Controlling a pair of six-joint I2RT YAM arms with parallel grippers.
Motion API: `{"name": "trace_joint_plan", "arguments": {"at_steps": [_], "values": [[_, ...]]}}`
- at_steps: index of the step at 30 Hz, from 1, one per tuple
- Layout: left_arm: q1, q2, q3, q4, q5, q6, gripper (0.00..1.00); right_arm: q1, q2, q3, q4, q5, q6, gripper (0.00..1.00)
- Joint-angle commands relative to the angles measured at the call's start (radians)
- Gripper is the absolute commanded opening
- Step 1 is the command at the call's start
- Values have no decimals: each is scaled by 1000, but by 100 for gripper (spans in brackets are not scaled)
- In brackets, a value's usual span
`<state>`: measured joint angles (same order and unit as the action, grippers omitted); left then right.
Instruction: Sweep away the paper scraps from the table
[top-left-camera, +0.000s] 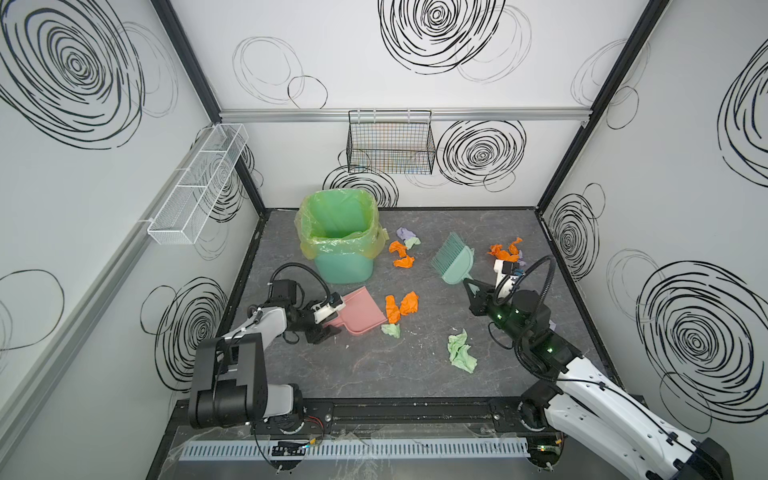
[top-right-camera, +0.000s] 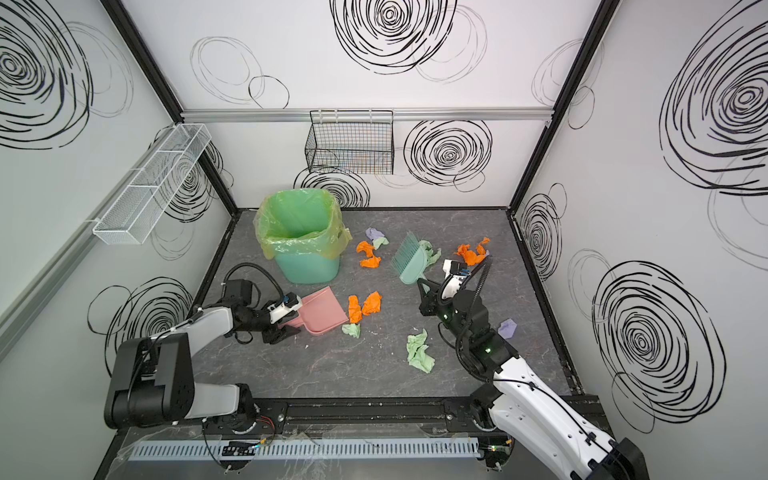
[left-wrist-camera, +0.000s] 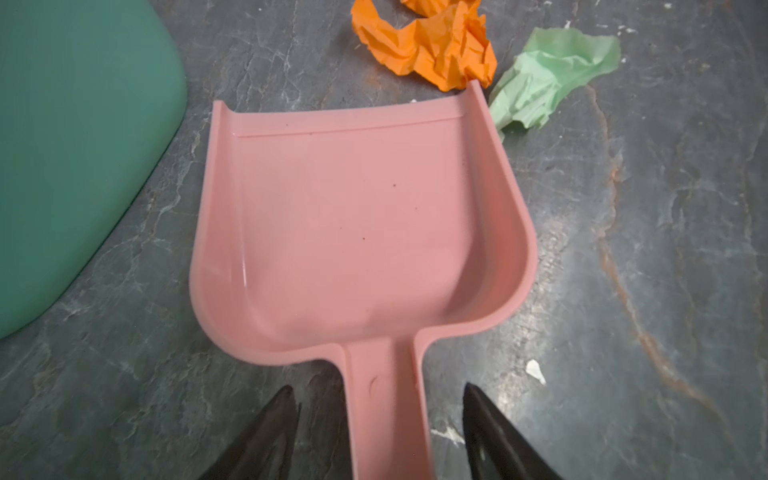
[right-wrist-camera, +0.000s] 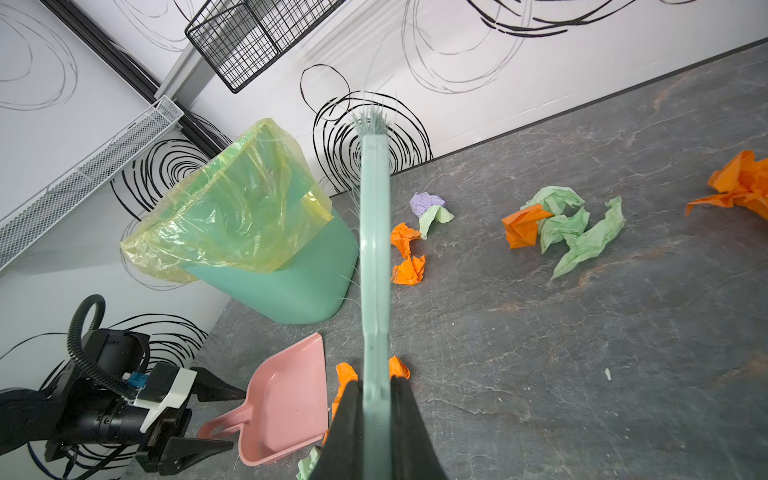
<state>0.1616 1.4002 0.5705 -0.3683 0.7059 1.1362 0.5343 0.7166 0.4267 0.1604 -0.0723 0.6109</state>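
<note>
As left jaws flank handle (left-wrist-camera: 386, 415), scraps (left-wrist-camera: 428, 50) beyond

Crumpled orange, green, lilac paper scraps (top-left-camera: 409, 303), scattered across grey table (top-left-camera: 374, 374)

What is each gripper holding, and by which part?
Right gripper: green brush, by its handle. Left gripper: nothing; its open jaws flank the handle of the pink dustpan.
</note>
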Motion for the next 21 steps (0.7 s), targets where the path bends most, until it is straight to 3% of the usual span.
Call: {"name": "trace_joint_plan", "arguments": {"at_steps": [1, 7, 10, 14, 18, 21], "values": [[15, 19, 37, -35, 21, 4, 63, -5, -19, -16, 61, -6, 19, 0], [13, 15, 31, -34, 16, 13, 60, -4, -13, -20, 76, -13, 26, 0], [5, 3, 17, -16, 4, 4, 69, -5, -11, -21, 86, -18, 27, 0], [-27, -8, -2, 9, -32, -11, 71, -5, -6, -26, 96, -23, 33, 0], [-29, 1, 5, 0, -33, -7, 56, -5, 0, -29, 108, -29, 36, 0], [-30, 15, 16, -17, -30, 1, 53, -4, 3, -28, 109, -31, 35, 0]]}}
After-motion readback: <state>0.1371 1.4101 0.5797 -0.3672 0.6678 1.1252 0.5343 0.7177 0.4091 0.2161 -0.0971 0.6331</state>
